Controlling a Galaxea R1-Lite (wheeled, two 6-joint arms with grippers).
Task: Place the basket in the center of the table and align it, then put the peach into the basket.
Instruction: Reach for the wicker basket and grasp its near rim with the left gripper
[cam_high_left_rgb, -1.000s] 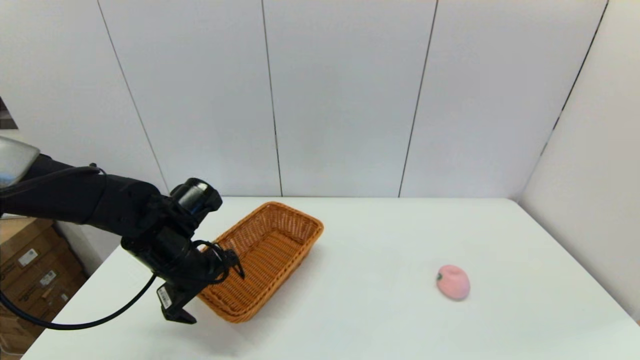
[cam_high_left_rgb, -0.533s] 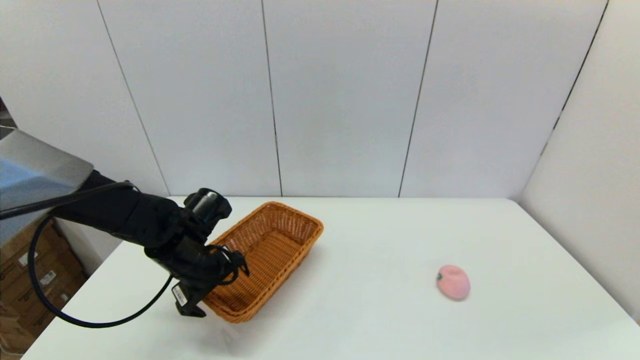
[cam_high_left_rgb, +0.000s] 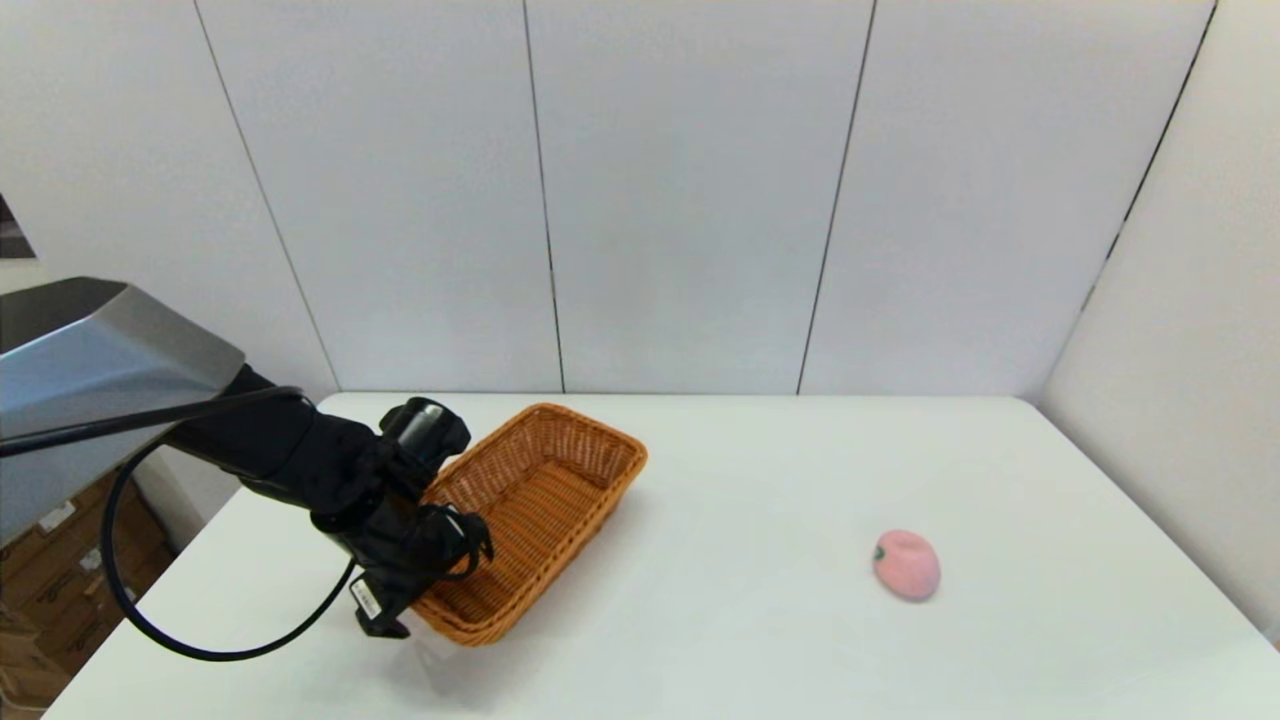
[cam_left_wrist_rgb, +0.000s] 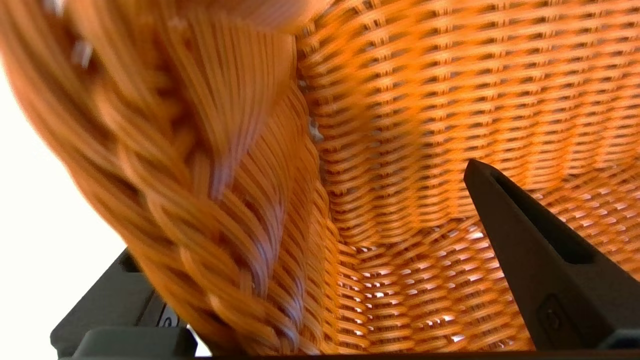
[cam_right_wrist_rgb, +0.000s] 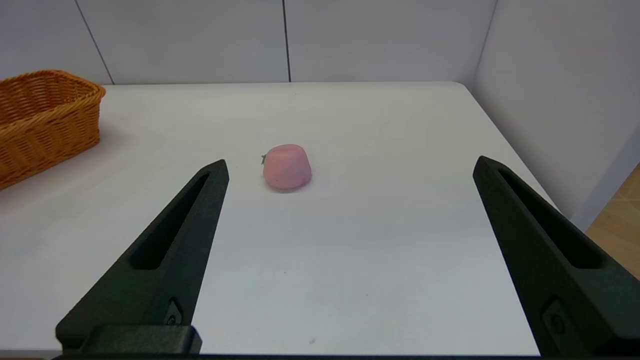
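The orange-brown wicker basket sits askew on the left part of the white table. My left gripper is open astride the basket's near-left rim. In the left wrist view one black finger is inside the basket, and the other finger is outside, mostly hidden behind the braided rim. The pink peach lies on the table's right part, well apart from the basket. My right gripper hovers open near the table's front, with the peach ahead of it. It does not show in the head view.
White wall panels close off the table's back and right side. Cardboard boxes stand on the floor off the table's left edge. The left arm's black cable loops above the table's near-left corner.
My left arm has reached forward and to the right, and its gripper has sunk lower over the basket's near rim. The basket and the peach have stayed in place.
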